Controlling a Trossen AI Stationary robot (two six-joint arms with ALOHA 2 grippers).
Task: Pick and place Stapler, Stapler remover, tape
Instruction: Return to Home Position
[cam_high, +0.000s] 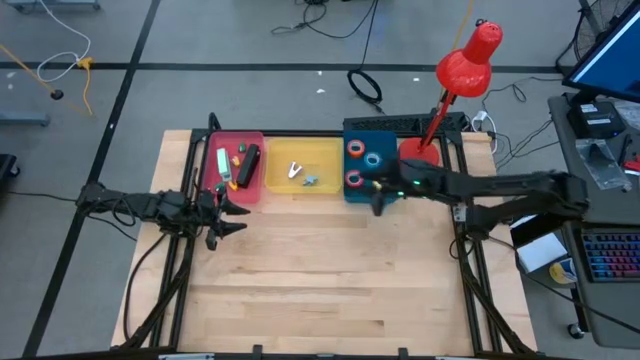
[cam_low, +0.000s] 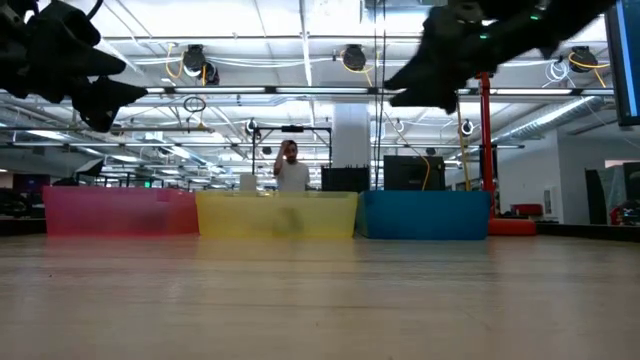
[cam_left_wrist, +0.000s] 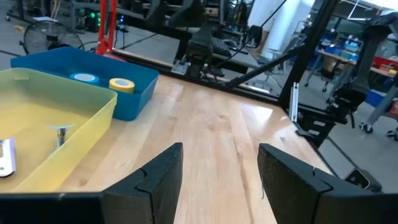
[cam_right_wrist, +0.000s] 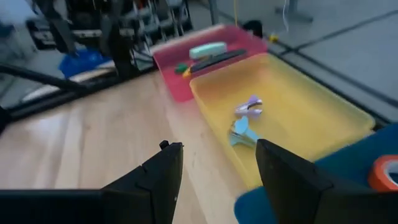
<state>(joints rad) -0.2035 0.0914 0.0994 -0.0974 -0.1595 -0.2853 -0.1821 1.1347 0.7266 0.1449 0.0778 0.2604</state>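
Three bins stand in a row at the table's far edge. The pink bin (cam_high: 225, 180) holds a white-green stapler (cam_high: 224, 166) and a black stapler (cam_high: 249, 166). The yellow bin (cam_high: 325, 185) holds two stapler removers (cam_right_wrist: 249, 107). The blue bin (cam_high: 385, 143) holds tape rolls: orange-red (cam_high: 356, 149), blue (cam_high: 373, 160), red (cam_high: 354, 179) and yellow (cam_left_wrist: 121, 84). My left gripper (cam_high: 232, 215) hovers open just in front of the pink bin. My right gripper (cam_high: 378, 200) hangs open above the blue bin's near edge. Nothing is between either pair of fingers.
A red desk lamp (cam_high: 465, 70) stands beside the blue bin at the far right. Bare wooden tabletop (cam_high: 320, 280) stretches from the bins to the near edge. A person (cam_low: 290, 165) stands far off in the room behind the table.
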